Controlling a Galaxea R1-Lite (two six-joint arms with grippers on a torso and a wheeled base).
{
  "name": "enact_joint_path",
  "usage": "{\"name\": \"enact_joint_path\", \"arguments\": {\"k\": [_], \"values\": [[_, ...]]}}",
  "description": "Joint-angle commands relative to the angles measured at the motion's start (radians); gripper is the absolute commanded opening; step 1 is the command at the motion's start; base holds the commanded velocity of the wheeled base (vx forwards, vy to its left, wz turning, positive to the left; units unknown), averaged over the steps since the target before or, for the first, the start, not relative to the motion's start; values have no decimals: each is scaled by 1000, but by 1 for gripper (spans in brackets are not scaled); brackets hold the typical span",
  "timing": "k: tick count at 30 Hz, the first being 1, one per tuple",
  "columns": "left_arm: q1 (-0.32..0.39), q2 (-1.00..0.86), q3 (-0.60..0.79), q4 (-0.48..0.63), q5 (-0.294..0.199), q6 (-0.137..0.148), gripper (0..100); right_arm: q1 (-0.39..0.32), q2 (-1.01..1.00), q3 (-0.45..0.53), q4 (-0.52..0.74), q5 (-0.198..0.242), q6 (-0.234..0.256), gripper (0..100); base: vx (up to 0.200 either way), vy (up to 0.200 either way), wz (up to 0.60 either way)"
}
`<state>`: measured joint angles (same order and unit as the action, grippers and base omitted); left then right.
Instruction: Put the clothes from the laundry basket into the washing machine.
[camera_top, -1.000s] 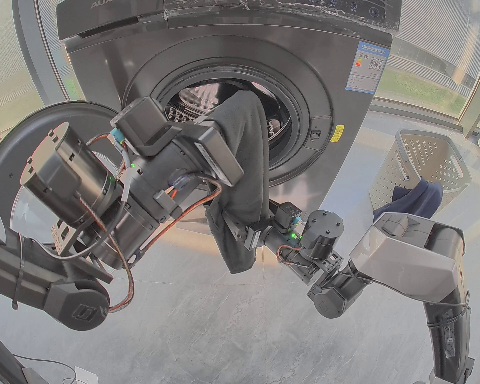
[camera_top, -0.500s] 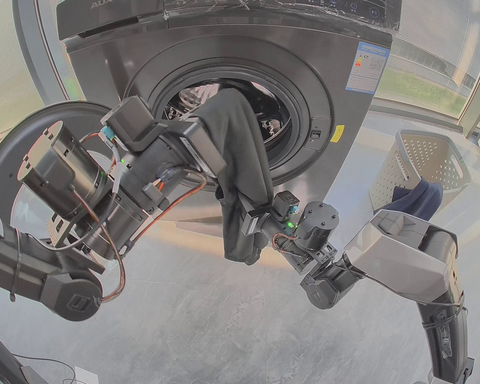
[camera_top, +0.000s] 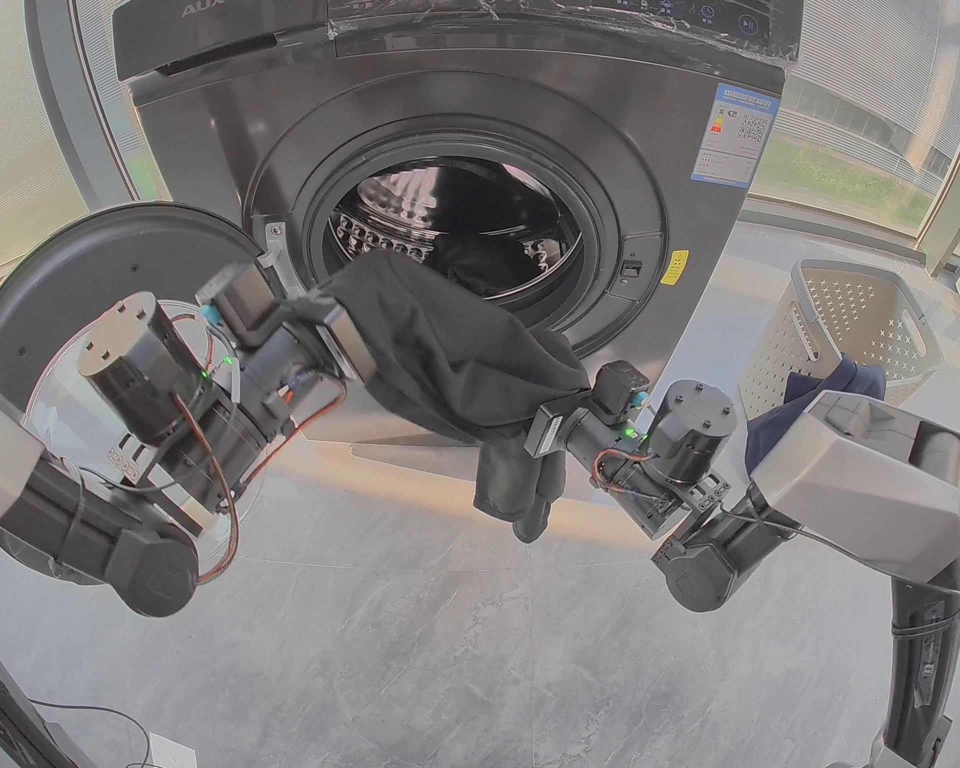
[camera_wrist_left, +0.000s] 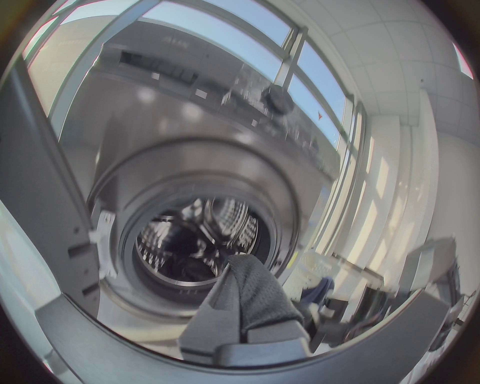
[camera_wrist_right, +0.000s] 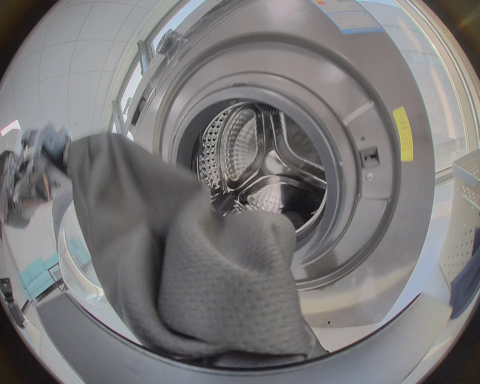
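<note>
A black garment (camera_top: 450, 355) hangs stretched between my two grippers, just in front of and below the washing machine's open drum (camera_top: 450, 225). My left gripper (camera_top: 345, 315) is shut on its left end; in the left wrist view the cloth (camera_wrist_left: 257, 292) sits pinched between the fingers (camera_wrist_left: 215, 320). My right gripper (camera_top: 542, 425) is shut on the right end, where a fold dangles toward the floor. In the right wrist view the garment (camera_wrist_right: 215, 280) covers that gripper's fingers. A dark item (camera_top: 490, 265) lies inside the drum. The laundry basket (camera_top: 850, 300) holds a navy garment (camera_top: 830, 395).
The round washer door (camera_top: 110, 260) stands swung open at the left, close behind my left arm. The white perforated basket stands on the floor right of the machine, seen also in the right wrist view (camera_wrist_right: 467, 215). Grey tiled floor (camera_top: 430, 640) lies open in front.
My left gripper has dropped and pulled back left from the drum mouth. The right gripper has shifted right. The garment, earlier hanging upright before the opening, now spans sideways between them.
</note>
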<state>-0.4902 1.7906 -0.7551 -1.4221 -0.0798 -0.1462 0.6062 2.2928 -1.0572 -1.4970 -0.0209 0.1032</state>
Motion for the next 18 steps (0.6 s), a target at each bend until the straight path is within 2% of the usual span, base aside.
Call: {"name": "enact_joint_path", "arguments": {"k": [1,2,3,6,14,18], "values": [[22,125,99,-17,-2,34,0,6,-105,19,12,-4,3,0,0,0,0],[22,128,100,-18,-2,36,0,6,-105,17,12,-4,3,0,0,0,0],[30,173,111,-58,-2,54,0,7,-121,17,14,-5,4,0,0,0,0],[35,251,100,-126,-2,60,0,12,-124,22,14,-5,12,0,0,0,0],[73,340,71,-132,-5,73,0,14,-115,31,8,-7,16,0,0,0,0],[78,346,71,-132,-28,71,0,21,-113,25,9,-7,16,0,0,0,0]]}}
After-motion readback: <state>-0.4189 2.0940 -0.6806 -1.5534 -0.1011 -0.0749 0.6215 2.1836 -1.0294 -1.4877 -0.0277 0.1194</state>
